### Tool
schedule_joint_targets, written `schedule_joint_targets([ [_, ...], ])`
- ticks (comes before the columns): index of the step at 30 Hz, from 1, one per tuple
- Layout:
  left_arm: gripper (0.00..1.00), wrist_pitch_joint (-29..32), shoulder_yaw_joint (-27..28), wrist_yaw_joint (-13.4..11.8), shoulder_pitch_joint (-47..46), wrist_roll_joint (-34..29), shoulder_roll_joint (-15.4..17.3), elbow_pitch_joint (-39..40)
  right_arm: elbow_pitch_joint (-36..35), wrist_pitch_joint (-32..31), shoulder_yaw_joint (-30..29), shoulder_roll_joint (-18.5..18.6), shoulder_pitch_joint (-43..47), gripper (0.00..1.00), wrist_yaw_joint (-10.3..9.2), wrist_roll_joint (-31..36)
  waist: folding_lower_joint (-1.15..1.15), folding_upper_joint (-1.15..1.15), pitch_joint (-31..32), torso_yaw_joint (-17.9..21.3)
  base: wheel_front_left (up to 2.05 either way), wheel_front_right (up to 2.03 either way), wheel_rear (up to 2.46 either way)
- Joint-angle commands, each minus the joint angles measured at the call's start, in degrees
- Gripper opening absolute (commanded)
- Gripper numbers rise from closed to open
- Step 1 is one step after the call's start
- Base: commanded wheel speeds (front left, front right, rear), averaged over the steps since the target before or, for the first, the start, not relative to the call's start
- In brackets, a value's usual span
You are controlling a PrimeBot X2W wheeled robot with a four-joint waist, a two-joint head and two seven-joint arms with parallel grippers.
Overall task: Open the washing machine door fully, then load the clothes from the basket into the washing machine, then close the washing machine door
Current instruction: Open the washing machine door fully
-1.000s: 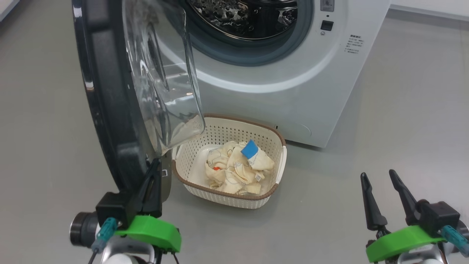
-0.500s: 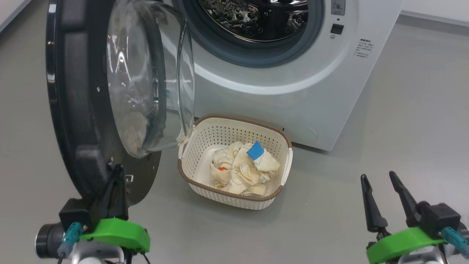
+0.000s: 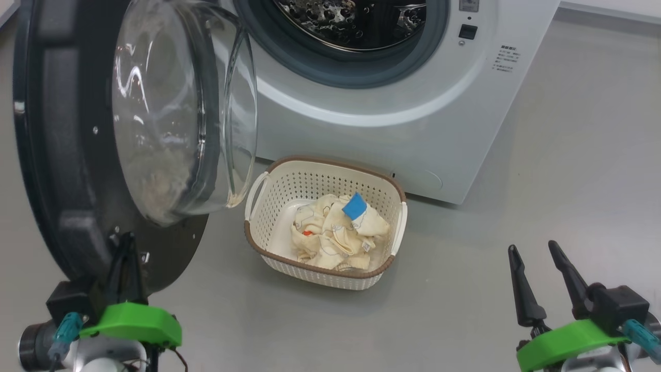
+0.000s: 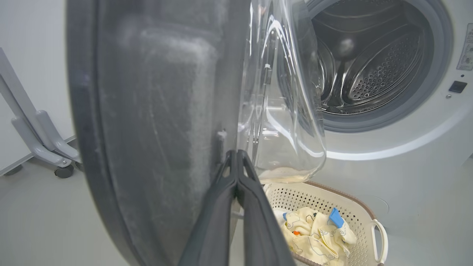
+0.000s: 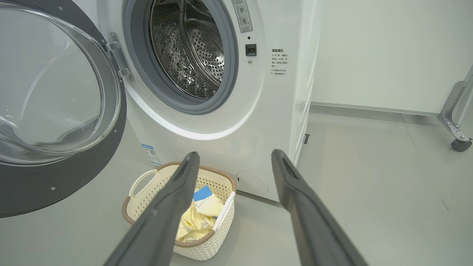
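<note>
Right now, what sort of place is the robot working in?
Likely a laundry test room rather than a home: front-loading washing machine, basket of clothes on bare grey floor, castor-wheeled metal frame by a white wall.

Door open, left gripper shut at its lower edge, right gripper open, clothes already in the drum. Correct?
Not quite. The clothes lie in the basket, not the drum; the head view shows it. The door is open, the left gripper shut at its lower edge, the right gripper open.

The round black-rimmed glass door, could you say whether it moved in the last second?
Yes: the round black-rimmed door swung leftward, wider open; the cream perforated basket now shows its left handle, which the glass bowl covered.
</note>
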State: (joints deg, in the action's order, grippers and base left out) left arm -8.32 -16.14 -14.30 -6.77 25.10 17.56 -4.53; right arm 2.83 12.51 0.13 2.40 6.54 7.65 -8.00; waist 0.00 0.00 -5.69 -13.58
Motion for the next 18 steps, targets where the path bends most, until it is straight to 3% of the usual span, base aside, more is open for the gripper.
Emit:
schedule_joint_targets([
  [1,0.0,-0.7,3.8,-9.2,-3.0,0.4,2.4,0.7,-1.7,0.1,1.0,0.5,-2.4,1.0,-0.16,-0.1,0.0,0.0,-0.1,0.1,0.0,0.0,0.0],
  [18,0.0,-4.3,10.7,-7.8,-8.4,3.5,6.4,-9.5,-2.2,-0.3,0.4,0.5,-3.8,1.0,-0.16,-0.2,0.0,0.0,-2.0,1.4,0.0,0.0,0.0],
])
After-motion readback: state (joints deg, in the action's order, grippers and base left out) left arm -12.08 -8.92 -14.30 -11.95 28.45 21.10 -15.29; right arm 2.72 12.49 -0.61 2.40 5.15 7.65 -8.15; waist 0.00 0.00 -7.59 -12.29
